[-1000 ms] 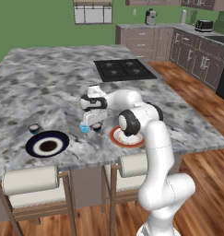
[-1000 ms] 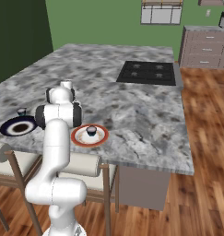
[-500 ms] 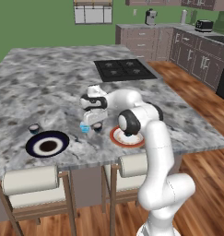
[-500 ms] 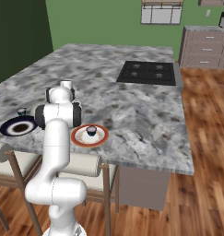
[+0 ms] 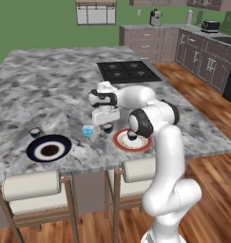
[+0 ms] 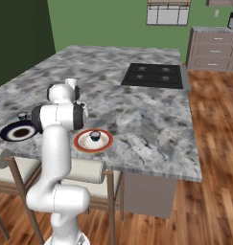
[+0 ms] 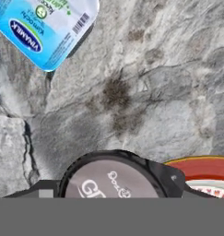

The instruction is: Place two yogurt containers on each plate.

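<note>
My gripper [image 5: 106, 120] hangs low over the counter, left of the white plate with the orange-red rim [image 5: 120, 142]. In the hand view my gripper [image 7: 109, 188] is shut on a dark round yogurt cup [image 7: 115, 177], with a fingertip [image 7: 172, 177] against each side. That cup [image 5: 107, 127] is held just above the counter. Another dark cup [image 5: 132, 135] stands on the orange-rimmed plate [image 6: 106, 142]. The light-blue tub [image 5: 88, 130] sits on the counter just left of my gripper. The navy plate [image 5: 36, 153] lies farther left, and a third dark cup [image 5: 35, 132] stands on the counter behind it.
A black cooktop [image 5: 128, 71] is set into the far side of the granite island. Two padded stools [image 5: 29, 186] stand under the near counter edge. Wood floor and cabinets [image 5: 202, 52] lie to the right.
</note>
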